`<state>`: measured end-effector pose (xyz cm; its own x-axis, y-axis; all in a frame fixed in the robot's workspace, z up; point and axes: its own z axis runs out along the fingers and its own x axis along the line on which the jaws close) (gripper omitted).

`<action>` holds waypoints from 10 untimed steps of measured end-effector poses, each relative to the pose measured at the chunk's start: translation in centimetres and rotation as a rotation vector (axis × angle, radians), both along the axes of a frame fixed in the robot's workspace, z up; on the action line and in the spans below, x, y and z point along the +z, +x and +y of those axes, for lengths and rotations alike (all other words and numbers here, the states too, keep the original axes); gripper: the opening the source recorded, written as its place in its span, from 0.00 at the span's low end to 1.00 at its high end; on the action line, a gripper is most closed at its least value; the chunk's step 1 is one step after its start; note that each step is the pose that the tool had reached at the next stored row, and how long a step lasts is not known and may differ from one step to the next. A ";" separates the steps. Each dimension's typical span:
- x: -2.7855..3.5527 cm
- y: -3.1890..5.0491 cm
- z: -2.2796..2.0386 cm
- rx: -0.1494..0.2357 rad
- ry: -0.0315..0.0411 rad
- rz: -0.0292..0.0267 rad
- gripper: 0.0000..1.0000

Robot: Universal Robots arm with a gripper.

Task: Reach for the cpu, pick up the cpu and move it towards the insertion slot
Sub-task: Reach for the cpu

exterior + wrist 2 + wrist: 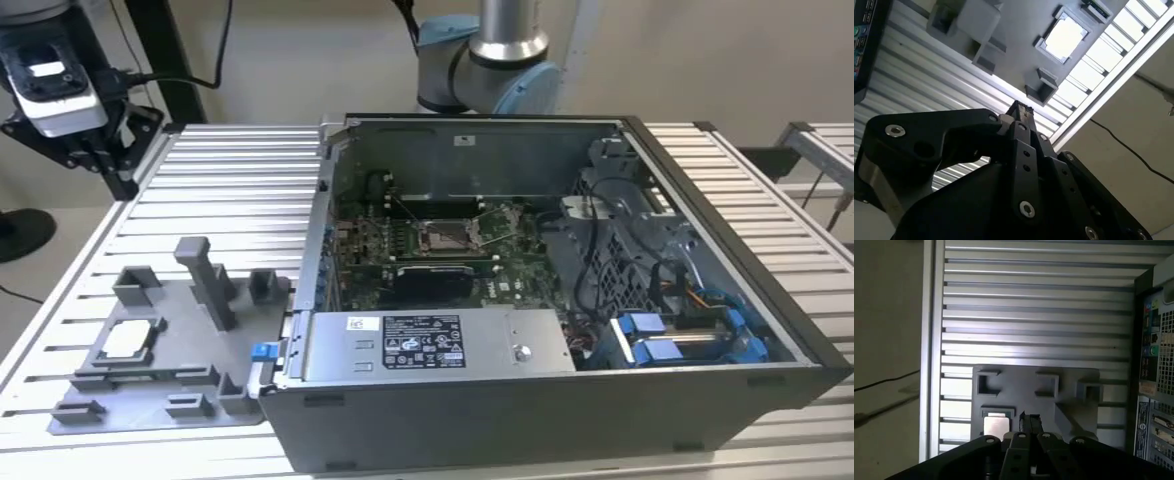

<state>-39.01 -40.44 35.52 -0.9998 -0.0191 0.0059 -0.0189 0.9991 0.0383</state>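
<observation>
The cpu (130, 340), a thin pale square chip, lies in a recess of the grey fixture plate (160, 400) at the exterior view's left, on the ribbed table. It shows in both wrist views (1064, 37) (995, 426). My gripper (87, 140) hangs high above the table's far left corner, well away from the chip and with nothing in it. Its black fingers (1021, 112) (1029, 419) are pressed together, shut. The insertion slot (447, 237), a silver-framed socket, sits on the green motherboard inside the open computer case (561, 400).
Grey upright blocks (207, 285) rise from the fixture plate near the chip. The case's walls enclose the motherboard, with cables and blue connectors (681, 335) at the exterior view's right. The ribbed aluminium table (227, 190) lies between gripper and case.
</observation>
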 end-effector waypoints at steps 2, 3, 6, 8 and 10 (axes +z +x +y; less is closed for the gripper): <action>-0.02 -0.09 -0.38 0.000 0.0000 0.0001 0.00; -0.05 -0.18 -0.59 0.000 0.0000 -0.0001 0.00; -0.08 -0.75 -1.16 0.000 0.0000 0.0000 0.00; -0.11 -1.23 -1.48 0.000 0.0000 0.0000 0.00; -0.13 -1.62 -1.75 0.000 0.0001 -0.0001 0.00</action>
<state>-40.63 -42.19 35.39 -0.9998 -0.0191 0.0058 -0.0188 0.9991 0.0383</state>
